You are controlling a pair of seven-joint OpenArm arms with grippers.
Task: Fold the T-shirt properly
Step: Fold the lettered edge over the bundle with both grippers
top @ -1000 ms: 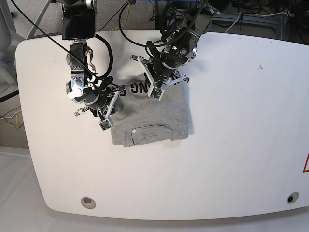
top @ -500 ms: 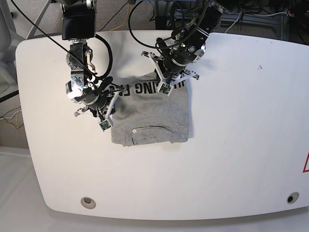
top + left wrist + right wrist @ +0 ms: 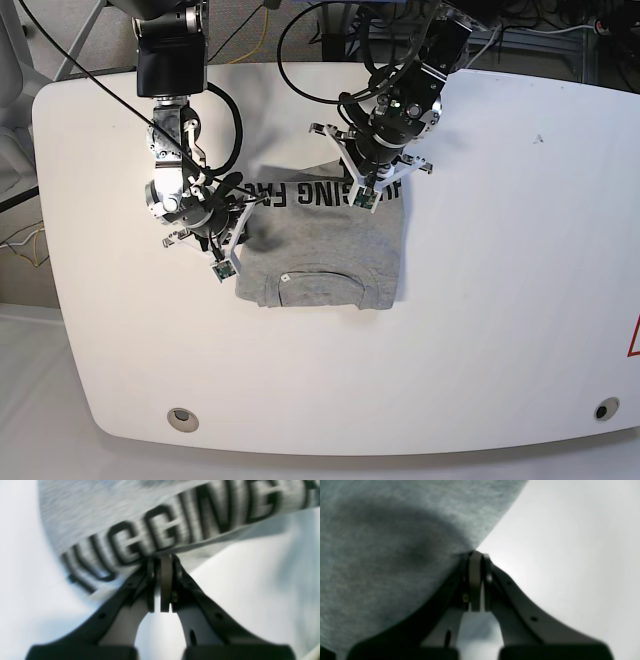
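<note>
The heather-grey T-shirt [image 3: 330, 245] lies folded on the white table [image 3: 500, 250], its collar [image 3: 315, 281] toward the near edge and a band of black lettering [image 3: 305, 192] along its far edge. My left gripper [image 3: 362, 186] is at the far right corner of the shirt. In the left wrist view this gripper [image 3: 162, 558] is shut on the lettered edge [image 3: 155, 533], which is lifted off the table. My right gripper [image 3: 237, 228] is at the shirt's left side. In the right wrist view it [image 3: 476, 553] is shut on the plain grey edge [image 3: 395, 555].
Two round holes [image 3: 181, 417] [image 3: 605, 409] sit near the table's front edge. A small dark mark [image 3: 538, 139] shows at the far right. Cables [image 3: 260, 40] and frame parts lie beyond the back edge.
Both arms have shifted to the right, taking the shirt with them. The left gripper moved right, stretching the lettered edge wider. Both grips stayed shut.
</note>
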